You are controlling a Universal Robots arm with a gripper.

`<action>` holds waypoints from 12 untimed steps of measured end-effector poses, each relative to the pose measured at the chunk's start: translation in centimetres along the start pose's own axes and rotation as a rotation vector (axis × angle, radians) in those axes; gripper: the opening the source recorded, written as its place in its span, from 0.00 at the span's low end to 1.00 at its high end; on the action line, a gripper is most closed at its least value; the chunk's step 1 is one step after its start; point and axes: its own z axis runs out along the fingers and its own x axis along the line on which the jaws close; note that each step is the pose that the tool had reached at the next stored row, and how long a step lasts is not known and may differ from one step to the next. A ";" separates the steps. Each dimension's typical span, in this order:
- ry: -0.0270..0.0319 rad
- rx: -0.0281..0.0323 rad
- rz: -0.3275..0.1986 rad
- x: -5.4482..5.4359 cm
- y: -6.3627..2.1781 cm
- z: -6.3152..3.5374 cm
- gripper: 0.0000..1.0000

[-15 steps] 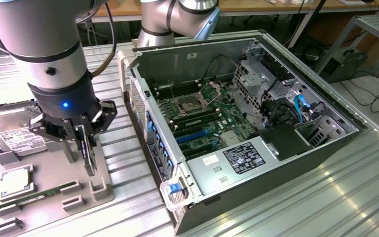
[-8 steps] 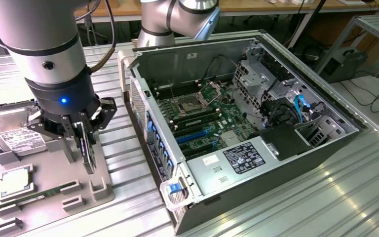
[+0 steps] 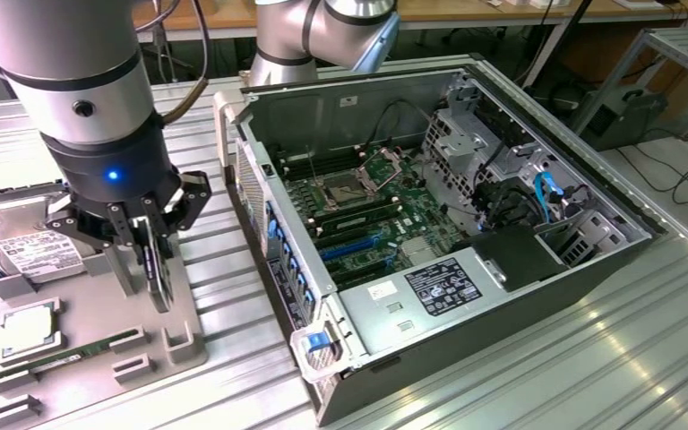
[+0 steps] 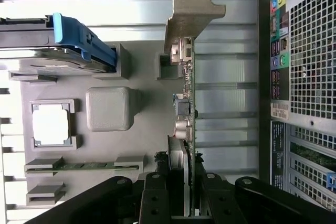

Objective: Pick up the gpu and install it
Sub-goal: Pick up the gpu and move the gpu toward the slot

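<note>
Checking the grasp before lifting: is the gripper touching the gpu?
Touching. The wrist view shows the gripper clamped against both faces of the gpu.

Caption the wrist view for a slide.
Black pincer clamps the edge-on green GPU card with silver bracket, grey parts tray behind.

One gpu (image 4: 185, 51), one hard drive (image 3: 28, 244), one RAM stick (image 4: 84, 166), one computer case (image 3: 344, 112).

The tool (image 4: 182, 184) grips the gpu (image 4: 182, 107) edge-on, grey parts tray (image 4: 107, 109) behind, computer case (image 4: 310, 51) alongside.
</note>
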 end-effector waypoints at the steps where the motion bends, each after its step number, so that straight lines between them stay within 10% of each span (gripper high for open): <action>1: 0.0000 0.0000 0.000 0.0 0.00 -0.11 0.28; 12: -0.0001 0.0000 0.000 0.0 0.01 -0.87 0.28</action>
